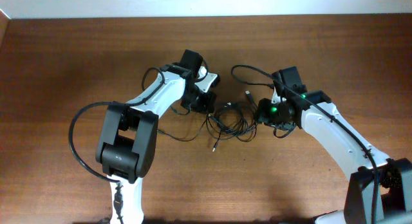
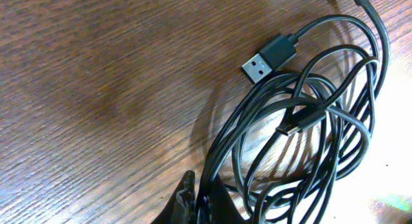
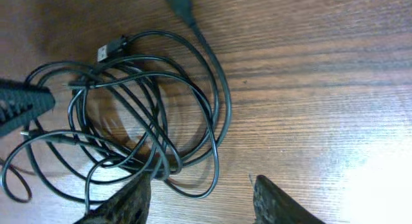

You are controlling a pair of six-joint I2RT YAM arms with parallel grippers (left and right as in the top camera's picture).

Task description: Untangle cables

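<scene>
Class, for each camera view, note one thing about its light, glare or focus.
Overhead: even light, all sharp, a green lamp glowing on the right arm. Left wrist: glare whitens the table at lower right; the cables are sharp and cast soft shadows; the left fingers are a dark blur. Right wrist: lower-right wood washed out, right fingers blurred.

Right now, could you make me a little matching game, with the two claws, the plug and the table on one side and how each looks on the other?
Things:
1. left claw
2. right claw
3. USB plug
4. table

Descriptions:
A. brown wood
B. open, fingers apart
C. shut on the cables
D. silver-tipped, lying beside the loops

Pairs: 1-C, 2-B, 3-D, 4-A
</scene>
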